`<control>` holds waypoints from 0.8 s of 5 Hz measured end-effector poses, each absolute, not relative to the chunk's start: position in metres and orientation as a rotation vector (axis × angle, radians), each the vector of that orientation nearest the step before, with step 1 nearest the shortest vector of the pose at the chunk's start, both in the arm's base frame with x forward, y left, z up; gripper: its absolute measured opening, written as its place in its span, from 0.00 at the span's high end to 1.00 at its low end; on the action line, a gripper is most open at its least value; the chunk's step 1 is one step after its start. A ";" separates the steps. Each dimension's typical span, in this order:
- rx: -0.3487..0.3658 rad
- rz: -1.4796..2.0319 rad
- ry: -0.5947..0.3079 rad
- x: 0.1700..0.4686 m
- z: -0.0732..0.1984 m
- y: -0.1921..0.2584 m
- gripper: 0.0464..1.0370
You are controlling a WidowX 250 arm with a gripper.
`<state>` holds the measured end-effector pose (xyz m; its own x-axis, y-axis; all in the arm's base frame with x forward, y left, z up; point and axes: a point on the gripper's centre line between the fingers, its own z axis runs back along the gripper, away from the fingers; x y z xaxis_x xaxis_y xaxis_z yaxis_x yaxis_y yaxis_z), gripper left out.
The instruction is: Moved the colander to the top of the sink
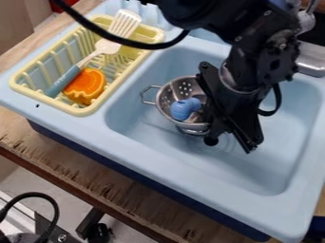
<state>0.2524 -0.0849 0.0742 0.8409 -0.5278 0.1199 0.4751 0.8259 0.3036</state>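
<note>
Colander (166, 97) sits just right of frame centre, in the basin of the light blue sink (130, 137), bowl opening facing up. Blue toy piece (184, 108) loose inside. Wire handle (143, 96) sticks out toward the left; the right side is hidden by the gripper (230, 136).

Gripper is right up against that side in this view. Can't tell how far open it is, or whether it has hold of the rim.

Step in hand, my read: secure the colander, then shift it to the upper part of the basin. Get a firm bite on the rim wall first; a shallow one would let the bowl swivel. Lift just enough to free the base, keep it level or the blue piece rolls out. Go slow toward upper centre, stay off the divider by the yellow rack (79, 112), lower until the base sits flat, then release straight up.

Rack at upper left holds spatula (108, 46) and orange toy (86, 87). Wood counter (127, 175) below.
</note>
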 end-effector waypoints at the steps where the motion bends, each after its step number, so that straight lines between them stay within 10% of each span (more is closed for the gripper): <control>1: 0.297 -0.577 -0.221 0.251 0.076 -0.092 0.98; 4: 0.337 -0.593 -0.350 0.253 0.114 -0.092 0.99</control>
